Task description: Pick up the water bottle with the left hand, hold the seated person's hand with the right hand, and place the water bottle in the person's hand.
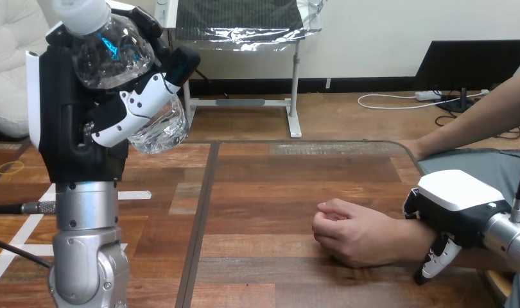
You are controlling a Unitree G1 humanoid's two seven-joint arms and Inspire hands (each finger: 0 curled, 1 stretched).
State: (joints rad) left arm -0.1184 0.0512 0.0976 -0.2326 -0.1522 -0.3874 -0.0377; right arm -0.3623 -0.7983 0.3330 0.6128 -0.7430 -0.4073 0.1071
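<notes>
Water bottle (110,54) high at the view's left, well above the wooden table (277,186), tilted with white cap (81,14) toward the top edge. Clear, crinkled plastic, dented and see-through, with a streak of blue near the shoulder; base poking out low and to the right past the fingers (142,106). Clasped by the left hand (71,115), black-and-white fingers wrapped across the body. Down at the right, right hand (459,205) clamped over the person's wrist (415,234), fingers curled down on the near side. Person's hand (347,231) resting on the table as a loose fist, well apart from the bottle.
</notes>
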